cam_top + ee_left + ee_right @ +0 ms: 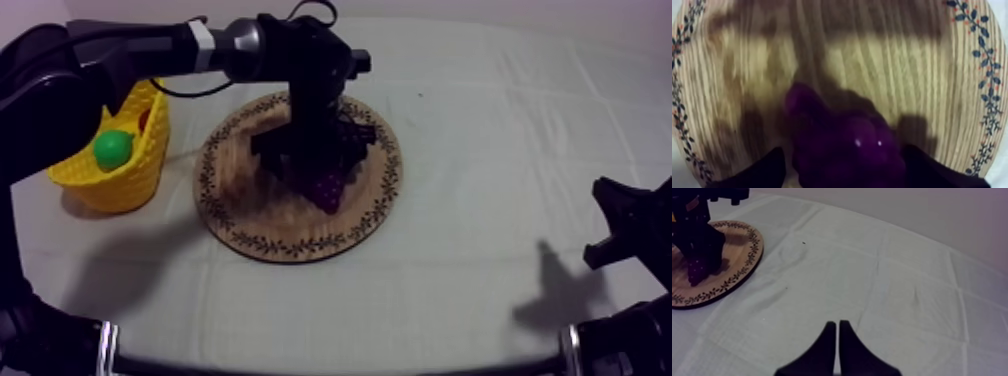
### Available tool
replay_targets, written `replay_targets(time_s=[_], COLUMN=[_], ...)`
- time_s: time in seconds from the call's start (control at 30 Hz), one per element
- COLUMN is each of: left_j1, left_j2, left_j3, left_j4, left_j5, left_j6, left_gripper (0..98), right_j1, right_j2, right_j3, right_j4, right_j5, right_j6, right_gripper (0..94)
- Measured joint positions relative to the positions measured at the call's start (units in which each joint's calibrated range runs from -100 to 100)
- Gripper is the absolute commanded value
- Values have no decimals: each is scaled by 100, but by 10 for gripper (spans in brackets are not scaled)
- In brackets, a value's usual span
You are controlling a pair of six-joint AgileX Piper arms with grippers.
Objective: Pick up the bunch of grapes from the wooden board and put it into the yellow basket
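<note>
The purple bunch of grapes (327,188) is at the middle of the round wooden board (240,215), directly under my left gripper (318,165). In the left wrist view the two black fingers (764,172) are on both sides of the bunch of grapes (842,145), but the left gripper (844,167) is not yet shut on it, with its narrow end pointing down at the board (882,60). Whether the bunch is clear of the wood I cannot tell. The yellow basket (150,160) stands left of the board. My right gripper (838,333) is shut on nothing over bare cloth.
The basket holds a round green thing (113,148) and something red behind it. My left arm reaches over the basket to the board. The right arm (625,225) sits low at the table's right edge, and the board (737,263) lies far to its left.
</note>
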Motion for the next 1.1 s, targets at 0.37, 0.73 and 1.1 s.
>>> replay_targets(time_s=[0.37,0.73,1.1], left_j1=[-54,-129,-312], left_j2=[12,-266,-1843], left_j3=[-83,-15,849], left_j4=[-19,-55,-84], left_j5=[-106,-154,-213], left_j6=[-204,-333,-847], left_gripper=[538,494,491], right_j1=[0,0,0], right_j2=[0,0,0], right_j3=[0,0,0], right_j4=[0,0,0], right_j5=[0,0,0], right_j6=[-3,-3,-3], right_gripper=[4,4,4])
